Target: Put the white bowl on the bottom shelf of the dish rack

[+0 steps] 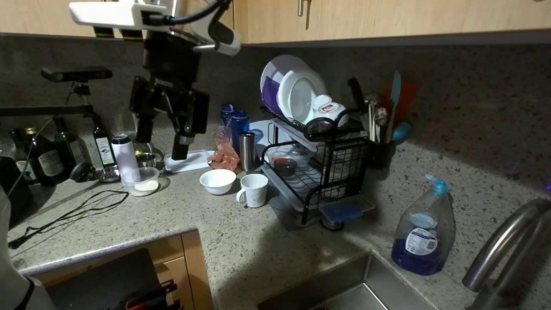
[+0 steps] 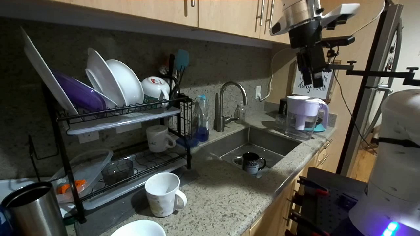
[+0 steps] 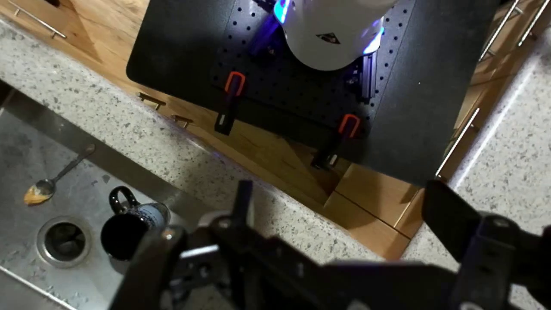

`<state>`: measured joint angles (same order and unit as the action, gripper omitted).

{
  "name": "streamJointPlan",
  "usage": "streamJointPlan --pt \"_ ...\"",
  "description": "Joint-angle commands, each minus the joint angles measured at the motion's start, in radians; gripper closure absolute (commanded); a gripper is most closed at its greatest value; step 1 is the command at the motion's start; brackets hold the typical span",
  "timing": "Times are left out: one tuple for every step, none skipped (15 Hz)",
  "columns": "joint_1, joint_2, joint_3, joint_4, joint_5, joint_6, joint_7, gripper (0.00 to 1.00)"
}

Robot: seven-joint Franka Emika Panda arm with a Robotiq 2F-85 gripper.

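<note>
One white bowl [image 1: 218, 181] sits lower than the wide-spread hand [image 1: 162, 140], well apart.

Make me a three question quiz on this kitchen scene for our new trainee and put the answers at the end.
1. True or false: the white bowl is already inside the dish rack.
2. Which handled item stands on the counter right beside the white bowl?
3. Fill in the blank: in the wrist view, the gripper is ____ and holds nothing.

Key:
1. False; the white bowl sits on the counter, outside the dish rack.
2. The white mug.
3. Open.
</note>
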<state>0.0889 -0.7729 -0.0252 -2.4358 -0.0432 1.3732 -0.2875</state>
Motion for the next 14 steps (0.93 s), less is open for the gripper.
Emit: streamJointPlan --pt "0.065 -0.076 0.022 -0.057 -0.028 -0.022 -0.062 0.0" --pt "0.049 -0.031 0.009 -0.028 -0.007 -0.003 -0.019 0.0" --pt "0.064 -0.044 0.013 -0.038 -0.012 -0.005 -0.023 0.0" --pt "0.072 -0.053 0.014 -0.045 -0.015 -0.005 -0.025 0.0" --pt "0.074 -0.057 0.014 -0.048 -0.016 -0.006 -0.029 0.0" --pt "0.075 -0.059 0.013 -0.048 -0.017 -0.006 -0.036 0.0" --pt "0.075 -0.059 0.013 -0.048 -0.018 -0.006 -0.037 0.0" --pt "0.075 -0.059 0.013 -0.048 -0.018 -0.006 -0.037 0.0" --pt "0.075 -0.059 0.013 -0.049 -0.018 -0.006 -0.037 0.0" --pt "0.081 -0.067 0.014 -0.052 -0.019 -0.01 -0.047 0.0" --pt "0.087 -0.076 0.021 -0.064 -0.016 -0.004 -0.046 0.0" --pt "0.094 -0.081 0.027 -0.074 -0.003 -0.001 -0.04 0.0" --pt "0.105 -0.083 0.032 -0.081 0.009 -0.001 -0.04 0.0" --pt "0.115 -0.084 0.04 -0.092 0.021 0.004 -0.035 0.0"
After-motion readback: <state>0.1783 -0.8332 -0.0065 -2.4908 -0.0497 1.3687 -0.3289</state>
